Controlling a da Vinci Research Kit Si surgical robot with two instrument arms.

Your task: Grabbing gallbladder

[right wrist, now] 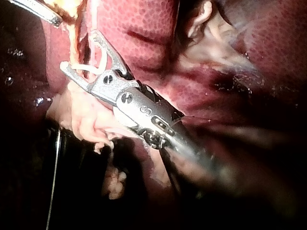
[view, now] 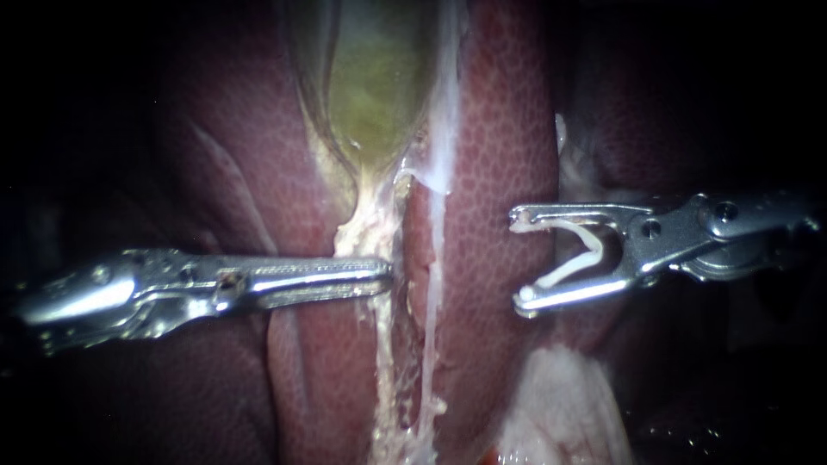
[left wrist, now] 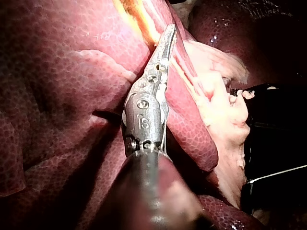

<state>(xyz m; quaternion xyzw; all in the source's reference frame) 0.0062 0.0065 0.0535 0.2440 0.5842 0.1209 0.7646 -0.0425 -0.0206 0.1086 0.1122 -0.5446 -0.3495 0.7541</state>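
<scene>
The greenish-yellow gallbladder [view: 375, 86] lies in a cleft between two lobes of liver [view: 500, 155]. It narrows to a pale fatty strand [view: 375, 232] that runs down the cleft. My left instrument [view: 386, 274] has its jaws shut, with the tip touching that strand below the gallbladder's narrow end; in the left wrist view my left instrument [left wrist: 170, 29] lies beside yellowish tissue. My right instrument [view: 520, 258] stands apart over the right lobe. Its jaws are spread and hold a white curved clip [view: 575, 250] between them. In the right wrist view my right instrument [right wrist: 79, 50] has the clip [right wrist: 93, 64] seated in its jaws.
A mound of pale whitish tissue [view: 560, 413] lies below my right instrument. More pale tissue [view: 577, 168] shows behind its upper jaw. My left instrument's tip [right wrist: 41, 13] shows ahead of the right jaws in the right wrist view. Dark surroundings frame the liver.
</scene>
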